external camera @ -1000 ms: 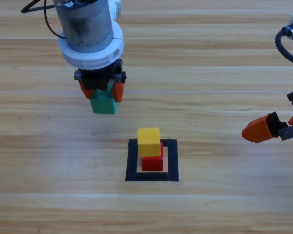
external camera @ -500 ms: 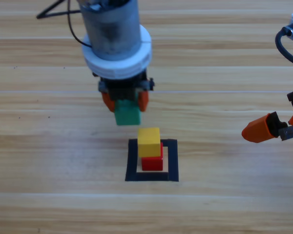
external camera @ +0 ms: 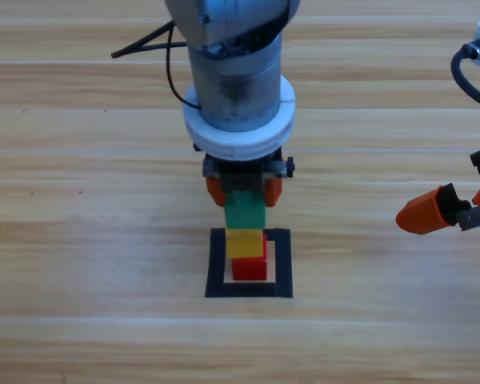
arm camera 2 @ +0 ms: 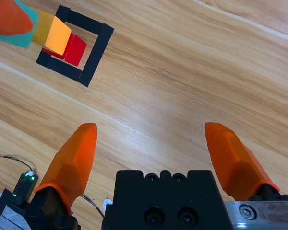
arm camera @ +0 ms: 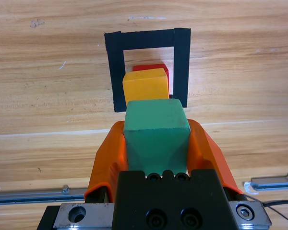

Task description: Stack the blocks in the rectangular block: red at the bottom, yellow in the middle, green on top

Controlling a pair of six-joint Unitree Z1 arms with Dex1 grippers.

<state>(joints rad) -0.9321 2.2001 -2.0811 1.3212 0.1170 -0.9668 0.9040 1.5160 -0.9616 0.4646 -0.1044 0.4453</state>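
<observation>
the left gripper [external camera: 244, 192], jaws clamped on the green cube [external camera: 245, 212], has carried it from the left to just over the yellow cube [external camera: 246, 242], which sits on red [external camera: 250, 268] inside the tape frame [external camera: 218, 264]. lowering and release seem next. the right gripper [external camera: 452, 210] waits open at the right edge.

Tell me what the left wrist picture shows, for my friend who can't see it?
The left gripper holds the green cube between its two orange jaws, near the yellow cube. The yellow cube sits on the red cube inside the black tape frame on the wooden table.
</observation>
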